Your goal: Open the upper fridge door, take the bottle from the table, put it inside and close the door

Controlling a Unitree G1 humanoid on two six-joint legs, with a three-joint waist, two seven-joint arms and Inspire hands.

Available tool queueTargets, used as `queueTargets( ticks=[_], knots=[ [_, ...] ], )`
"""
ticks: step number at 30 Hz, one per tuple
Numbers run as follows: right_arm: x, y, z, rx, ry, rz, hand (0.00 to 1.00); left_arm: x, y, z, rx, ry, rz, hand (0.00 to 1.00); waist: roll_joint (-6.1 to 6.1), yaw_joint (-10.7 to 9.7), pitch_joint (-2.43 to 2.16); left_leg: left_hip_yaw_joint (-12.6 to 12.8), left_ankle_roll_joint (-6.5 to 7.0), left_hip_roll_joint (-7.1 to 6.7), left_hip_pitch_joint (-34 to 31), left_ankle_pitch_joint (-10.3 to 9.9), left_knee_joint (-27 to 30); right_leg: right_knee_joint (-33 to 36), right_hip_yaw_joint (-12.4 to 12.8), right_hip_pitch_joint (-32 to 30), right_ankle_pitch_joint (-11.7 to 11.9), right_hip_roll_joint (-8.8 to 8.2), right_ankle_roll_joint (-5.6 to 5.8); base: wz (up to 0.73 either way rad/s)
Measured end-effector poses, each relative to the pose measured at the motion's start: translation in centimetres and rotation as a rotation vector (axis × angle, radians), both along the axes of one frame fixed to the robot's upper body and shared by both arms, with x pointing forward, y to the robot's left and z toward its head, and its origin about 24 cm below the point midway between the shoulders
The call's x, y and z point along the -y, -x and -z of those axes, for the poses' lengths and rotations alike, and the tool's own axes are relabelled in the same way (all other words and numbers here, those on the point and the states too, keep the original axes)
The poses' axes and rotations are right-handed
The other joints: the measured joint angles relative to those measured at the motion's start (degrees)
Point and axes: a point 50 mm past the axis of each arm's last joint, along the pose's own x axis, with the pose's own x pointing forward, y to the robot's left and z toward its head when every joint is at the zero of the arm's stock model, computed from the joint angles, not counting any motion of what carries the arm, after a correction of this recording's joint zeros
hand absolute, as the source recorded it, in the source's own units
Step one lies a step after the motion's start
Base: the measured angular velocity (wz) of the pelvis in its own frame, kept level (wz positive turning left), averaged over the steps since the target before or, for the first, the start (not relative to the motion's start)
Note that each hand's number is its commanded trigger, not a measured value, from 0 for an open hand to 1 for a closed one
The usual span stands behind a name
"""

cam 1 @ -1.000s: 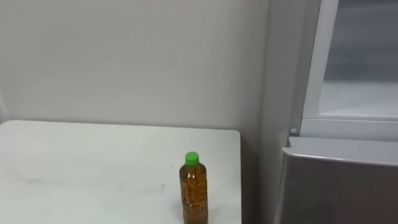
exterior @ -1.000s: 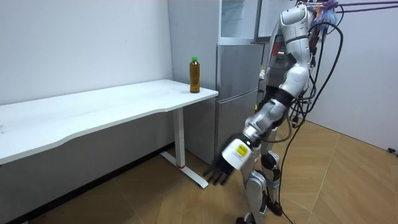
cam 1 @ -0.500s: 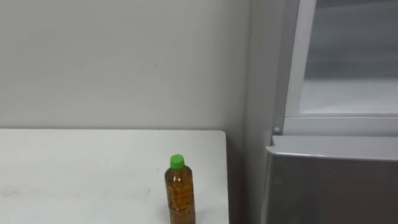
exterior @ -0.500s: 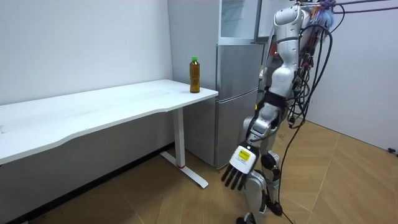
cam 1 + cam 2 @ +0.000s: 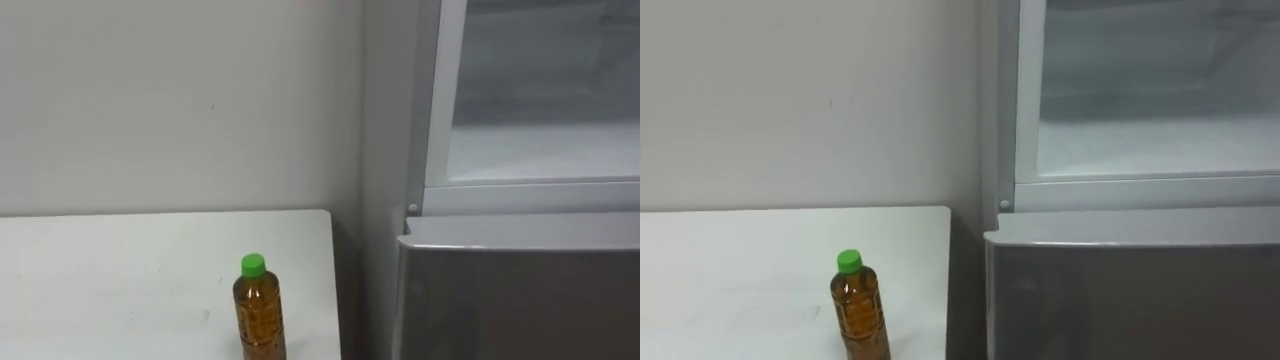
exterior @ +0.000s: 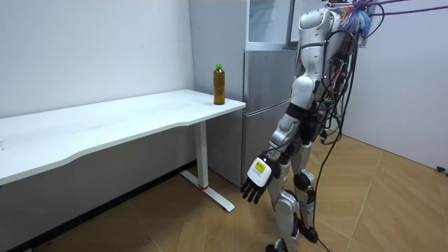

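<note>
A bottle (image 5: 258,315) of amber drink with a green cap stands upright near the right end of the white table (image 5: 100,285); in the room view the bottle (image 6: 219,84) is at the table corner nearest the fridge. The upper fridge compartment (image 5: 540,110) stands open to the right of the table, with a pale bare shelf inside. I stand on the wooden floor in front of the fridge, a step from the table. My left hand (image 6: 255,180) hangs low beside my leg, fingers relaxed and holding nothing.
The grey lower fridge door (image 5: 520,290) is closed below the open compartment. A narrow gap separates the table edge (image 5: 945,270) from the fridge side. The table leg (image 6: 204,164) stands on the floor to the room view's left of me.
The camera has turned right, so bottle and fridge sit further left in the picture. My left arm has swung back in toward my body, and I have shifted slightly toward the fridge.
</note>
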Motion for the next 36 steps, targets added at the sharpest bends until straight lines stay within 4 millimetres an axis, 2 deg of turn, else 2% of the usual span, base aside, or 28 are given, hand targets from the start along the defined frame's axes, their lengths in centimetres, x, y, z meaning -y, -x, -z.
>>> queueTargets(
  ticks=[3, 5, 11, 13, 15, 19, 20, 21, 24, 28, 35, 36],
  knots=[
    [0.0, -0.5, -0.1, 0.019, -0.001, -0.009, 0.0, 0.0, -0.2, 0.0, 0.012, 0.0, 0.002, 0.0, 0.01, 0.31, 0.0, -0.23, 0.0, 0.01, -0.57, 0.0, 0.0, 0.1, 0.09, -0.7, 0.01, 0.05, -0.01, -0.01],
    [-0.1, -1.4, -0.2, 0.052, 0.007, -0.073, 0.0, -0.1, -0.2, -0.1, 0.02, 0.001, 0.001, 0.0, -0.08, 0.47, 0.15, -0.05, 0.0, 0.06, -0.76, 0.0, 0.01, 0.15, 0.27, -1.0, 0.07, 0.1, -0.09, -0.05],
    [-0.9, -6.5, -1.6, 0.229, 0.053, -0.332, 0.0, -0.3, 0.3, -0.2, 0.034, -0.002, 0.007, 0.0, -0.38, 1.22, 0.18, 0.02, 0.01, 0.03, -0.79, -0.01, 0.0, 0.13, 0.05, -1.0, 0.07, 0.05, -0.09, 0.01],
    [-1.4, -8.5, -2.5, 0.307, 0.091, -0.442, 0.0, -0.4, 0.1, -0.2, 0.044, 0.002, 0.01, 0.0, -0.68, 2.21, 0.11, 0.03, 0.01, 0.05, -0.9, 0.0, 0.01, 0.14, 0.38, -1.44, 0.07, 0.11, -0.09, -0.05],
    [-1.9, -10.1, -3.5, 0.378, 0.111, -0.52, 0.0, -0.6, 0.2, -0.3, 0.053, 0.012, 0.001, 0.0, -1.03, 2.38, 0.07, 0.02, 0.01, 0.1, -1.13, 0.0, -0.03, 0.23, 0.4, -1.7, 0.13, 0.16, -0.16, -0.02],
    [-3.0, -14.5, -7.1, 0.599, 0.167, -0.622, 0.0, -1.0, 0.2, -0.5, 0.064, 0.027, 0.005, 0.0, -1.27, 2.25, 0.16, 0.03, 0.01, 0.09, -1.84, 0.0, 0.39, 1.12, 0.14, -2.4, 0.13, -0.08, -0.15, 0.01],
    [-2.9, -14.3, -7.0, 0.589, 0.165, -0.622, 0.0, -1.1, -0.1, -0.5, 0.072, 0.028, 0.009, 0.0, -1.18, 2.44, 0.22, 0.03, 0.01, 0.1, -1.85, -0.01, 0.53, 1.19, 0.07, -2.4, 0.13, -0.09, -0.15, 0.07],
    [-2.7, -14.2, -7.2, 0.586, 0.173, -0.641, 0.0, -1.3, -0.5, -0.6, 0.079, 0.031, 0.016, 0.0, -1.73, 2.7, 0.71, 0.03, 0.01, 0.14, -1.94, -0.01, 0.55, 1.34, 0.0, -2.54, 0.13, -0.1, -0.15, 0.0],
    [-2.8, -15.8, -9.8, 0.698, 0.216, -0.739, 0.0, -1.7, -0.7, -0.7, 0.083, 0.042, 0.031, 0.0, -1.77, 2.88, 0.85, 0.04, 0.01, 0.21, -3.34, -0.01, 0.84, 2.36, 0.24, -3.96, 0.17, -0.25, -0.23, -0.06],
    [-2.1, -16.7, -11.6, 0.73, 0.253, -0.812, 0.0, -2.3, -1.0, -1.0, 0.084, 0.038, 0.048, 0.0, -2.73, 3.66, 0.72, 0.41, 0.14, 0.2, -4.04, -0.08, 0.82, 3.19, 0.61, -5.09, 0.25, -0.39, -0.31, -0.03],
    [-2.0, -18.1, -14.7, 0.815, 0.322, -0.888, 0.0, -2.4, -0.7, -0.9, 0.078, 0.039, 0.041, 0.0, -2.81, 5.48, 0.58, 1.18, 0.31, 0.27, -4.34, -0.15, 0.68, 4.12, 1.49, -6.93, 0.51, -0.4, -0.36, -0.07],
    [-2.0, -18.4, -15.5, 0.845, 0.333, -0.908, 0.0, -2.4, -0.5, -1.0, 0.072, 0.038, 0.039, 0.0, -2.73, 5.49, 0.44, 1.21, 0.32, 0.3, -4.29, -0.16, 0.66, 4.21, 1.83, -6.92, 0.55, -0.33, -0.36, -0.06]
  ],
)
